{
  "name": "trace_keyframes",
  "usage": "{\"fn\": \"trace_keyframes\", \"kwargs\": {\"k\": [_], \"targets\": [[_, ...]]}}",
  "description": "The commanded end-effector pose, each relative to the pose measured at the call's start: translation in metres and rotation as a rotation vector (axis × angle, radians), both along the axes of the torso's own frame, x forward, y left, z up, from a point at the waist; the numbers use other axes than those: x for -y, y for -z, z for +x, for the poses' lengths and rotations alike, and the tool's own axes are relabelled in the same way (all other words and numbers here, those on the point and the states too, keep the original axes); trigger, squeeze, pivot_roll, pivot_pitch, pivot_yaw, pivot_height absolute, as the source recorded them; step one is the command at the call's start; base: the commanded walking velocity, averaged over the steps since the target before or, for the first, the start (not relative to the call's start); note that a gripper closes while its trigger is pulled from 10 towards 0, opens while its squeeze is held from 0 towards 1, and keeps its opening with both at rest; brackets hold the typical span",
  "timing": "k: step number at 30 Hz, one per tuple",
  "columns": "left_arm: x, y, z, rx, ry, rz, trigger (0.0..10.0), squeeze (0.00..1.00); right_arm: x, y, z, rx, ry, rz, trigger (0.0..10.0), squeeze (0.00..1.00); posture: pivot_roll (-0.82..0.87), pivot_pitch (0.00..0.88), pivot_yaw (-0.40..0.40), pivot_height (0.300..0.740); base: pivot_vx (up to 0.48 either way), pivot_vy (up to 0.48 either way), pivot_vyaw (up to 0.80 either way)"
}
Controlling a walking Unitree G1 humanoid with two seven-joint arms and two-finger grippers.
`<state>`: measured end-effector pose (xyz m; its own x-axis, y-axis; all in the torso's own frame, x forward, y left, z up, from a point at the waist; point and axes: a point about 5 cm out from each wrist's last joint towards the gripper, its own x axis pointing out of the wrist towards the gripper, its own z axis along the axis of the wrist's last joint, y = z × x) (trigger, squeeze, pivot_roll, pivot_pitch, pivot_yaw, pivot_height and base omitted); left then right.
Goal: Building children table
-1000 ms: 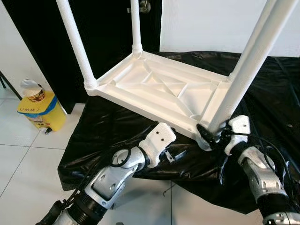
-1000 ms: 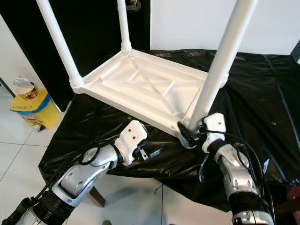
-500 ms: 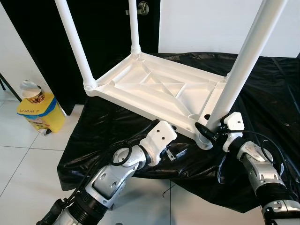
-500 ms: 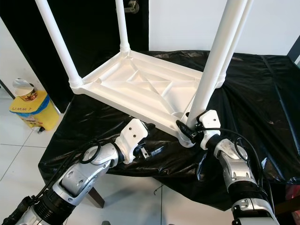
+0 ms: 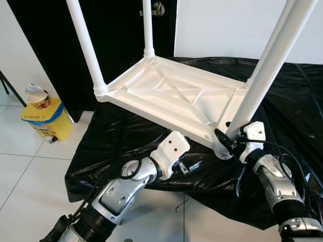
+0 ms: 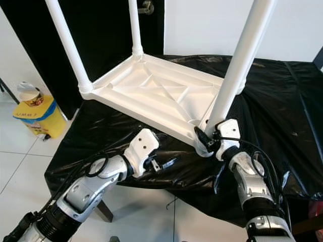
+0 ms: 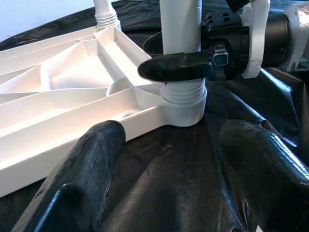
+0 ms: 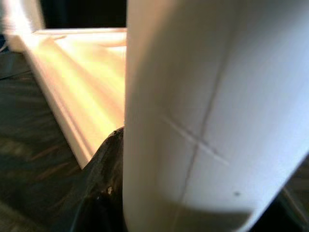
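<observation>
Left wrist view shows the right gripper (image 7: 166, 53) jaws still clamped around the near white leg (image 5: 265, 75), just above its socket on the upturned white table (image 5: 171, 98). Left gripper (image 7: 174, 169) stays open above black sheeting (image 5: 126, 141); the right arm moved slightly.

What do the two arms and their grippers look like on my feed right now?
Both arms are silver metal segments with black joints and loose black cables looping alongside. Each wrist ends in a white plastic housing, dotted with small holes on the left gripper. The right gripper has long, rounded, glossy black fingers with a small connector at their base.
</observation>
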<state>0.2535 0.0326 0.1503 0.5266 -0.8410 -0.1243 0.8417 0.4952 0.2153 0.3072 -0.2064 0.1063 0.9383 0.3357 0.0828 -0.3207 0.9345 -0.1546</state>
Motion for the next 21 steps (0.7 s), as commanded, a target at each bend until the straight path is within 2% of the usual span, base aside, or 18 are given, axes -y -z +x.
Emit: {"fn": "trace_keyframes", "kwargs": {"k": [1,7,11,21], "targets": [[0.002,0.002,-0.005,-0.025,0.073,0.017,10.0,0.0,0.01,0.015,-0.008,-0.06,0.127,-0.012,10.0,0.0,0.02,0.032,-0.04,0.74,0.0,0.0,0.0],[0.001,0.002,-0.005,-0.026,0.074,0.015,10.0,0.0,0.005,0.022,-0.016,-0.081,0.243,0.01,10.0,0.0,0.01,0.035,-0.034,0.74,0.0,0.0,0.0],[0.001,0.002,-0.006,-0.026,0.077,0.017,10.0,0.0,-0.002,0.025,-0.021,-0.083,0.27,0.025,10.0,0.0,0.01,0.038,-0.031,0.74,0.0,0.0,0.0],[0.001,0.003,-0.008,-0.034,0.088,0.02,10.0,0.0,-0.022,0.027,-0.031,-0.096,0.433,0.099,10.0,0.0,0.01,0.041,-0.028,0.74,0.0,0.0,0.0]]}}
